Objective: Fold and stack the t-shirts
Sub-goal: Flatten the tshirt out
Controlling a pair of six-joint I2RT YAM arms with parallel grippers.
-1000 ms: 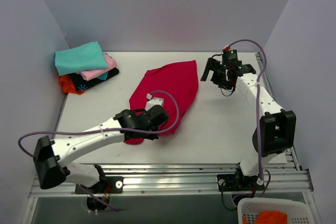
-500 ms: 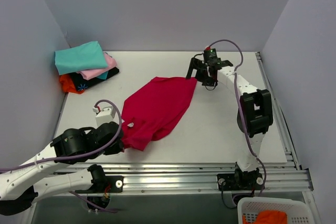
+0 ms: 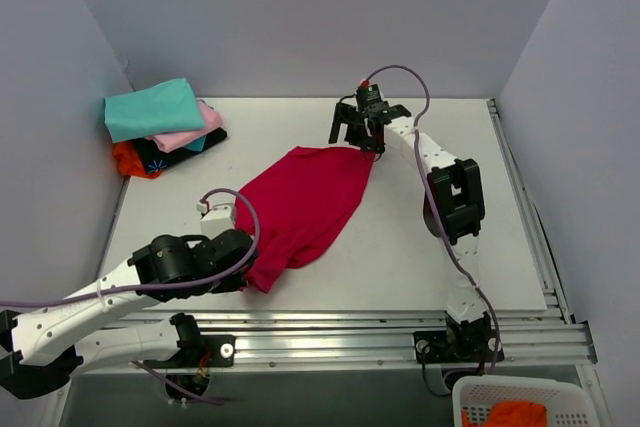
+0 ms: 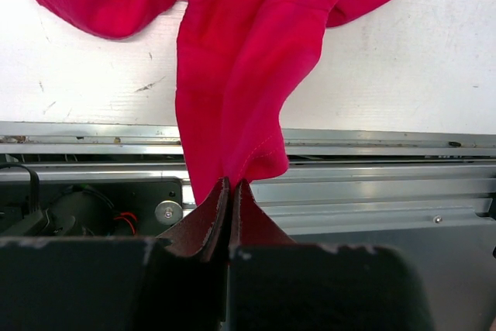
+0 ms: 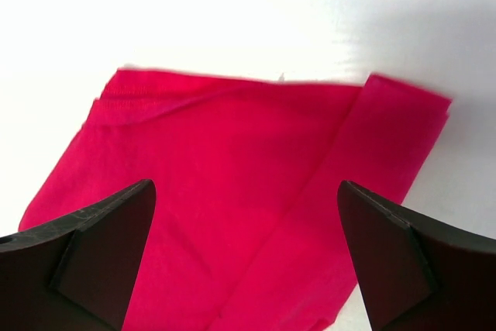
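Across the middle of the white surface [image 3: 430, 247] the crimson t-shirt [image 3: 310, 197] lies spread but skewed, well apart from the folded stack [image 3: 160, 132] in the far left corner. At its near end the left gripper [image 4: 230, 186] is clamped on an edge of the cloth; the right gripper [image 5: 244, 185] hovers spread wide over the far corner, gripping nothing. This looks like straightening before the first fold. Next, the right gripper should descend and pinch that corner so both can pull the shirt flat
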